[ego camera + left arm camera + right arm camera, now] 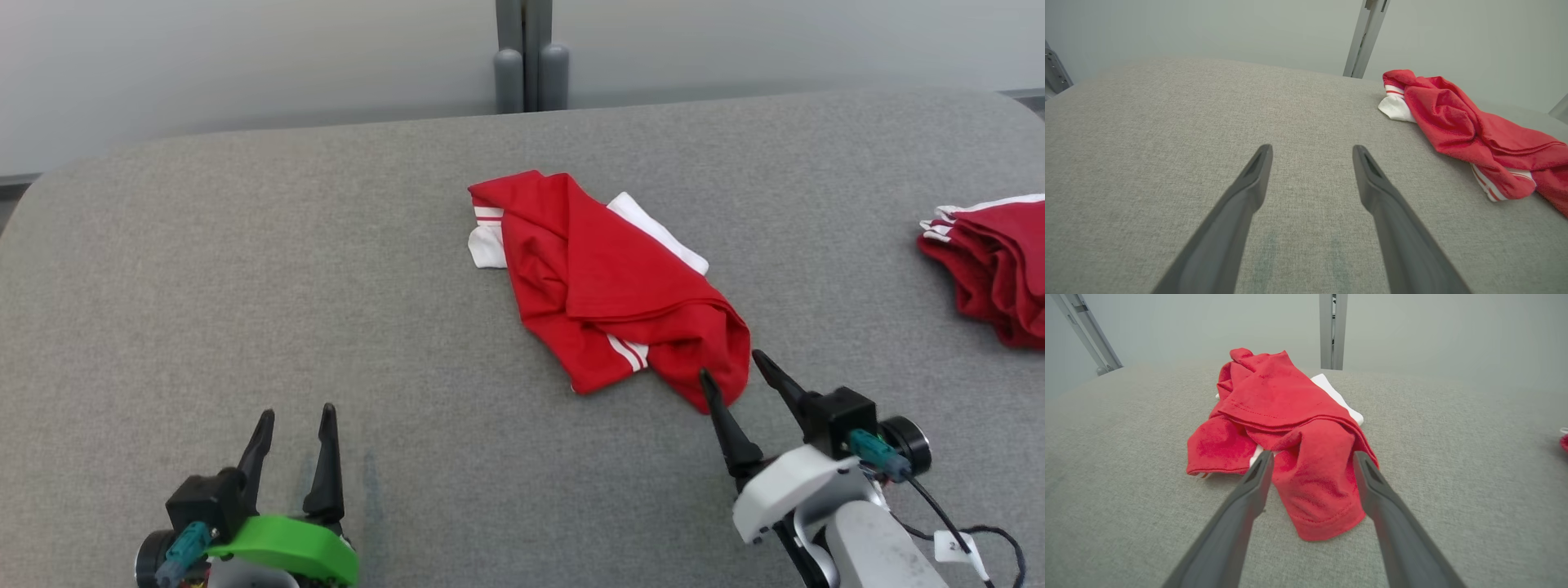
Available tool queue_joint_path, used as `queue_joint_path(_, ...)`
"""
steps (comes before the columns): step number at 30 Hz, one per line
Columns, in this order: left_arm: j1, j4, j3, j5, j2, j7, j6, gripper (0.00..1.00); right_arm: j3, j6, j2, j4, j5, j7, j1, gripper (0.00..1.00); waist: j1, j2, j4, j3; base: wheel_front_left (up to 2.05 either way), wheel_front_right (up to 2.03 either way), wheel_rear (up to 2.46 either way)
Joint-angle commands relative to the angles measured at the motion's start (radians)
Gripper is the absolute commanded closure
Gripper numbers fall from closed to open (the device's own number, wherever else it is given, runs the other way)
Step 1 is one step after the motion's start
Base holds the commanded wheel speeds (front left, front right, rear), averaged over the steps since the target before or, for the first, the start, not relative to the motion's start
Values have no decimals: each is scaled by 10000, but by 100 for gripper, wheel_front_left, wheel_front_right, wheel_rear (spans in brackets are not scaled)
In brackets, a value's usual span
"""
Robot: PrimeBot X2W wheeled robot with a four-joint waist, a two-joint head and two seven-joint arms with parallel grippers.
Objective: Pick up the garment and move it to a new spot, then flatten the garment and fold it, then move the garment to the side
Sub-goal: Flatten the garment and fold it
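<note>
Grey bench (245, 286) carries the red-and-white garment (604, 286), crumpled at centre. Right gripper (731, 365) at its near hem, jaws wide open astride the fold, nothing held. Left gripper (296, 411) well apart, jaws wide open, empty. Judged: first pick-up in hand; next, lower and close squarely on the hem

You have bare bench (245, 286) across the left; the crumpled garment (604, 286) sits mid-bench, a red stack (996, 269) at the right edge, open bench between them.
</note>
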Motion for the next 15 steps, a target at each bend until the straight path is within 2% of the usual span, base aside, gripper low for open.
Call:
queue_joint_path(1, -284, -52, -42, -71, 0, -6, -39, 0, 238, -20, -31, 160, -114, 1, -319, 0, 0, 0, 326, 332, 0, 0, 0)
queue_joint_path(10, -953, 20, -664, -442, -42, -6, -41, 0, 1634, -20, -41, 1663, -435, 1, -2739, 0, 0, 0, 1274, 1272, 0, 0, 0)
queue_joint_path(15, -1142, 75, -836, -592, -3, -6, -41, 0, 1803, -20, -39, 2521, -645, 1, -3548, 0, 0, 0, 1707, 1664, 0, 0, 0)
